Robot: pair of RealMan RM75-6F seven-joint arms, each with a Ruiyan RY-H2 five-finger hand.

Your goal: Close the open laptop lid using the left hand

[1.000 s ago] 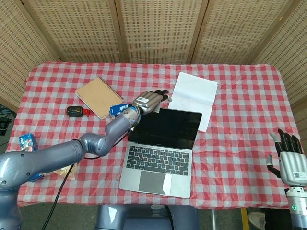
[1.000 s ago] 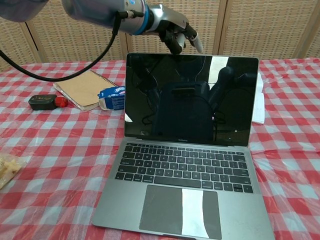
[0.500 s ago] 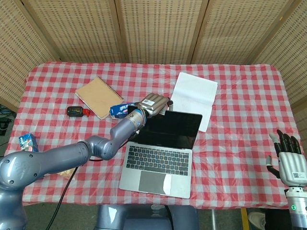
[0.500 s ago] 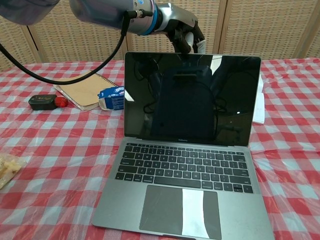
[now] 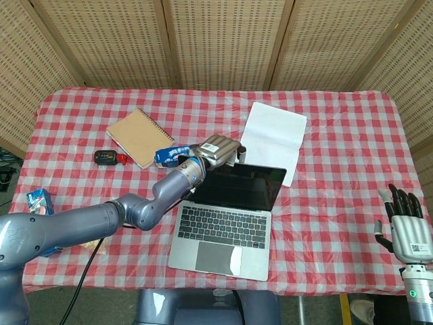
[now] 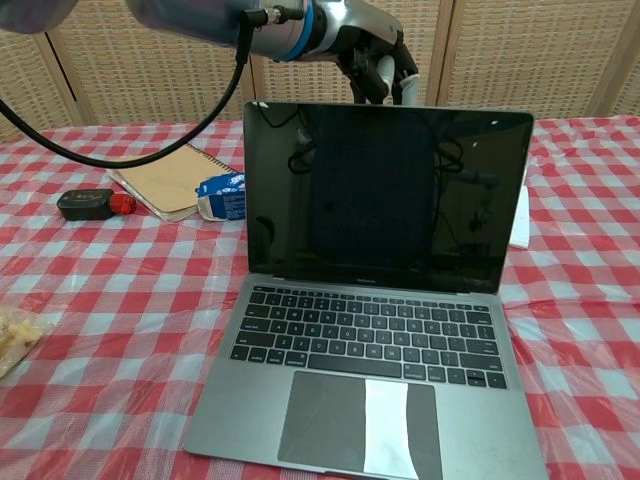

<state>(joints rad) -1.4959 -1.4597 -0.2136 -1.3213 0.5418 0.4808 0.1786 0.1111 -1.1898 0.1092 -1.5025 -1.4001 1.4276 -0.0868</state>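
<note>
Brown spiral notebook (image 5: 134, 136), black-red device (image 5: 108, 158), blue packet (image 5: 167, 156), open white booklet (image 5: 274, 138) on checkered tablecloth (image 5: 338, 176).

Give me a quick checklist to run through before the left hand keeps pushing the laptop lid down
1. Left hand at the top edge of the laptop lid: ok, fingers curl behind the edge.
2. Firm contact with the lid: cannot tell, fingertips are hidden behind it.
3. Keyboard free of objects: ok.
4. Lid closed: not ok, it stands roughly upright.
5. Right hand clear of the laptop: ok, it sits at the table's far right edge, holding nothing.
6. Blue packet and white paper clear of the lid's path: ok, both lie behind the hinge line.
</note>
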